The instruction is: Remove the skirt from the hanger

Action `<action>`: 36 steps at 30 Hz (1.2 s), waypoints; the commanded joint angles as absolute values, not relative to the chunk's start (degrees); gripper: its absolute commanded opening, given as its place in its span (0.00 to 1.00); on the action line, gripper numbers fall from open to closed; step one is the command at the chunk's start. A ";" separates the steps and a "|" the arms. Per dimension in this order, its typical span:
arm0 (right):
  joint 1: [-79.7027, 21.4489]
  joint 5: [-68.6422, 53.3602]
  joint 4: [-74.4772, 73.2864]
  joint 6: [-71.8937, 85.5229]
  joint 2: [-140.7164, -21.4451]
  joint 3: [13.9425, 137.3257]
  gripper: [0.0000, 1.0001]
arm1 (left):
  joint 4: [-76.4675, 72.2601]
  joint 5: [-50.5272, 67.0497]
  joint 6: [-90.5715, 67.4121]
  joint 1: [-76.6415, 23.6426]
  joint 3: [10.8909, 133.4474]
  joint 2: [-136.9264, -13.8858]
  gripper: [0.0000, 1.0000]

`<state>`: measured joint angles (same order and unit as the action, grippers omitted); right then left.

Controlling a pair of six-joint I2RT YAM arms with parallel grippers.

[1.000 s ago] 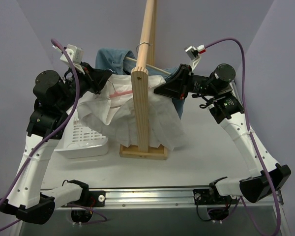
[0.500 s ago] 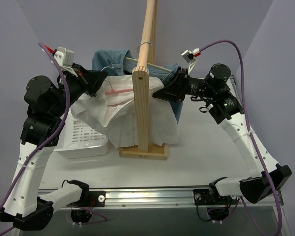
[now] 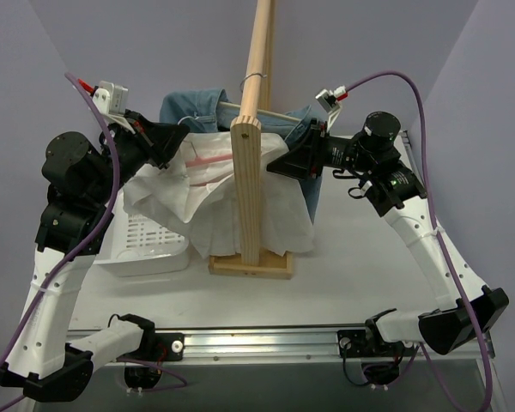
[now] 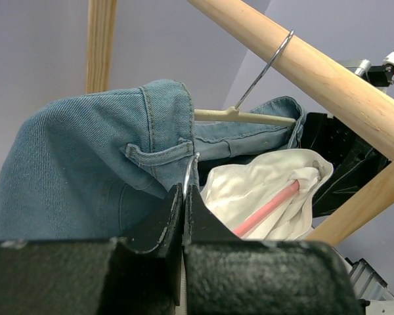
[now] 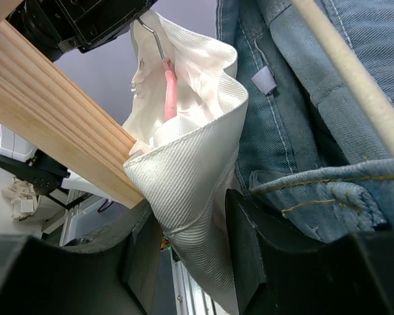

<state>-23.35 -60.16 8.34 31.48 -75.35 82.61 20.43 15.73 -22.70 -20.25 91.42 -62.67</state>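
The white skirt [image 3: 270, 215] hangs bunched around the wooden post, with the pink hanger [image 3: 208, 160] still inside its waistband. My left gripper [image 3: 177, 137] is at the skirt's upper left, shut on the hanger's metal hook [image 4: 189, 172]. The left wrist view shows the pink bar [image 4: 270, 206] running into the white fabric [image 4: 249, 187]. My right gripper [image 3: 276, 165] is at the skirt's right end. In the right wrist view its jaws stand either side of a thick fold of skirt [image 5: 190, 177] and are closing on it, with the pink hanger [image 5: 170, 92] beyond.
A blue denim garment [image 3: 193, 107] hangs on an off-white hanger [image 4: 249, 117] hooked over the sloping wooden pole [image 3: 259, 51], right behind the skirt. The rack's upright post [image 3: 245, 193] and base [image 3: 251, 264] stand in front. A white basket [image 3: 146, 240] sits at the left.
Over the last second my left arm has moved slightly left with the hanger hook, drawing the skirt's left side along. The right gripper shifted only slightly. Little has moved in the last half second.
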 commanded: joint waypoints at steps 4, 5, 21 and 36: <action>-23.82 -61.26 13.53 32.69 -74.53 84.11 0.36 | 15.82 17.84 -24.70 -20.13 92.72 -61.26 0.02; -23.82 -61.78 14.32 33.74 -74.88 84.29 0.36 | 15.82 17.84 -24.78 -20.13 92.64 -61.17 0.02; -25.14 -64.86 21.42 38.13 -74.36 84.38 0.00 | 11.51 23.03 -25.05 -20.13 91.67 -62.05 0.75; -25.14 -65.13 24.78 42.36 -73.12 84.02 0.00 | 15.21 21.44 -22.06 -20.13 92.37 -61.61 0.58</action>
<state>-24.49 -63.35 18.13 39.77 -75.99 83.02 16.53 19.59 -22.02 -19.84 91.37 -61.39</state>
